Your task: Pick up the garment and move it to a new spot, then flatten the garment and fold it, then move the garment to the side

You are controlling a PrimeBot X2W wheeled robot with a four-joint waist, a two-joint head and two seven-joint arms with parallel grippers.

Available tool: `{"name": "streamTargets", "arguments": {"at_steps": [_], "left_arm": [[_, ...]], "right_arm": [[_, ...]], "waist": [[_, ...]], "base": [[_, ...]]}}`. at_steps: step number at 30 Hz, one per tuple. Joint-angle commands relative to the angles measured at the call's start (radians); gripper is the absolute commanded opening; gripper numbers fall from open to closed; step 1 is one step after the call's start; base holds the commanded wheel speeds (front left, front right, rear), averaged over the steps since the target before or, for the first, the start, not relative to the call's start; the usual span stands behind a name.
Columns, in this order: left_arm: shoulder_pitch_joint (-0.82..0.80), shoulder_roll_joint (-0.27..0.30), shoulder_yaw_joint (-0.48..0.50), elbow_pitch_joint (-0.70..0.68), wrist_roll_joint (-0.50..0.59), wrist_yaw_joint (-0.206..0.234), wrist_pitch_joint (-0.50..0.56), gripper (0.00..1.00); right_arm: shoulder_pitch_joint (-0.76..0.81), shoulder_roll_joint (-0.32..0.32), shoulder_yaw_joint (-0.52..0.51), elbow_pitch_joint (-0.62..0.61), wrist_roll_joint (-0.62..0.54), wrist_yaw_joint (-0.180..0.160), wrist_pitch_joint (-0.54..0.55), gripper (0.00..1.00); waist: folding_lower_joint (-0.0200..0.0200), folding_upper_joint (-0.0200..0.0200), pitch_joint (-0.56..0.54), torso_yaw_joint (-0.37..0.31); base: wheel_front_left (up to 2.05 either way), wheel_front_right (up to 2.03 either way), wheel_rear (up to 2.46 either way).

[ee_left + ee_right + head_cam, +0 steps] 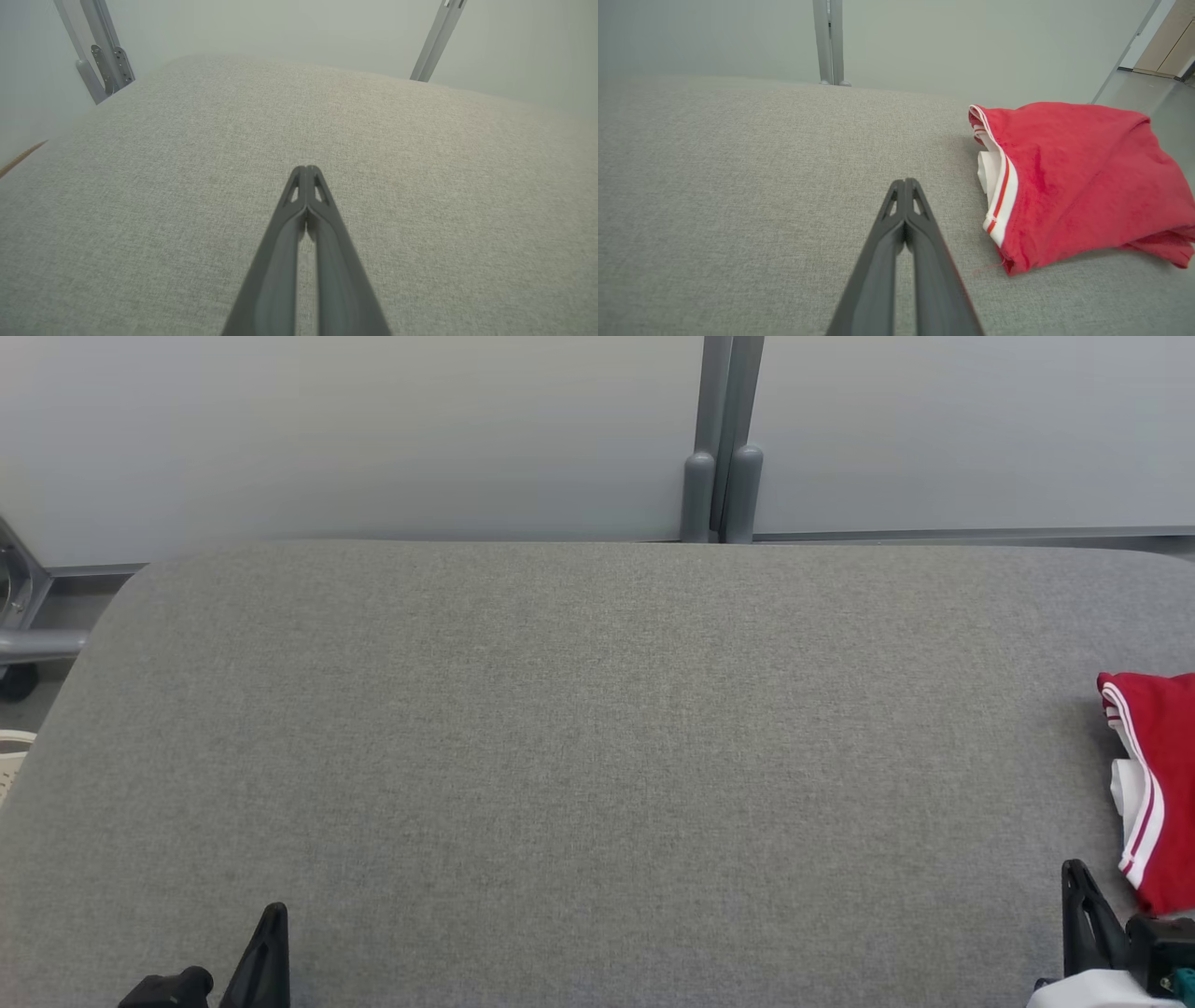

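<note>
The right gripper [904, 181] is pointing across the grey table [738, 186] with its jaws pressed together, gripping nothing. The red garment [1078, 177], trimmed with white stripes, is lying folded in a bundle on the table just to the right of those jaws, apart from them. The left gripper [306, 169] is likewise keeping its jaws together and empty, with bare grey cloth lying ahead of its tips.
</note>
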Motion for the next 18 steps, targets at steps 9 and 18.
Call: {"name": "streamTargets", "arguments": {"at_steps": [9, 18], "left_arm": [[-0.041, -0.013, 0.032, -0.013, -0.163, -0.008, 0.046, 0.0], [-0.069, -0.031, 0.054, -0.016, -0.298, -0.014, 0.086, 0.0]], "right_arm": [[-0.043, -0.012, 0.014, -0.003, 0.228, 0.0, 0.051, 0.0], [-0.064, -0.016, 0.039, -0.004, 0.417, 0.0, 0.085, 0.0]], "waist": [[0.0, 0.001, 0.001, -0.006], [0.0, 0.0019, 0.001, -0.012]], "base": [[0.0, 0.0, 0.0], [0.0, 0.0, 0.0]]}}
